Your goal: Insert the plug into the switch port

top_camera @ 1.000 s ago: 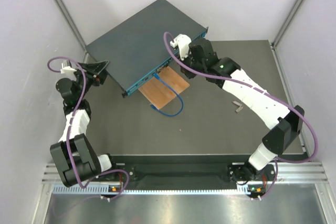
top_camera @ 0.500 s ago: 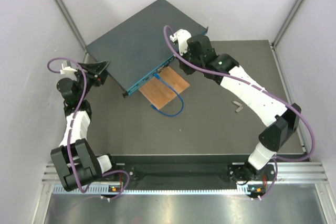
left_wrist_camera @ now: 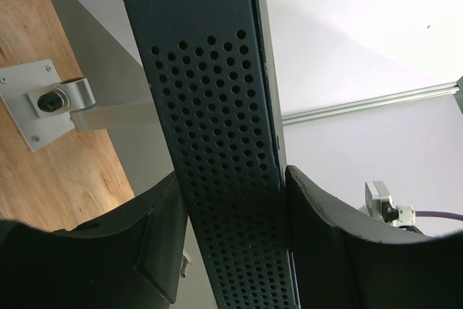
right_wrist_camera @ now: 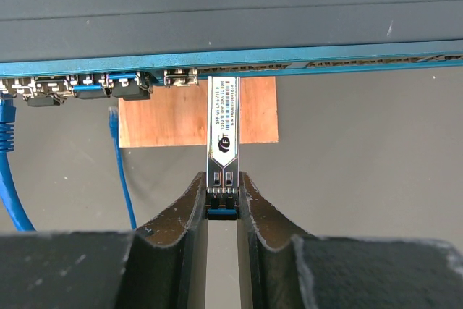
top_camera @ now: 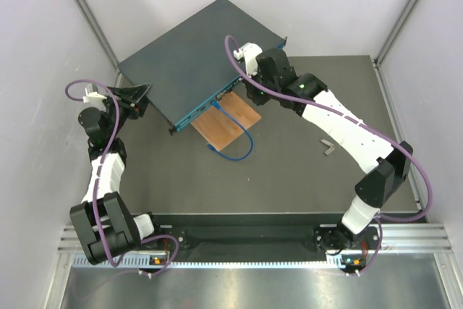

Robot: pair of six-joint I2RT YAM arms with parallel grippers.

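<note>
The switch (top_camera: pixel 192 56) is a flat dark blue-teal box at the back of the table, its lighter teal port face (right_wrist_camera: pixel 239 61) turned toward the front right. My right gripper (right_wrist_camera: pixel 223 182) is shut on the plug (right_wrist_camera: pixel 223 135), a slim silver labelled module with a blue latch. The plug's front end touches the port face beside a metal port (right_wrist_camera: pixel 181 77). In the top view the right gripper (top_camera: pixel 249 92) sits at that face. My left gripper (left_wrist_camera: pixel 231 200) is shut on the switch's perforated side edge (left_wrist_camera: pixel 217 142), at its left corner (top_camera: pixel 137 95).
A small brown wooden board (top_camera: pixel 226 121) lies in front of the port face. A blue cable (top_camera: pixel 235 142) loops from a port over the board; it also shows in the right wrist view (right_wrist_camera: pixel 121 171). A small grey part (top_camera: pixel 329 147) lies on the mat to the right.
My right gripper has stayed almost still at the switch's port face with the plug. The left arm and the switch have stayed put.
</note>
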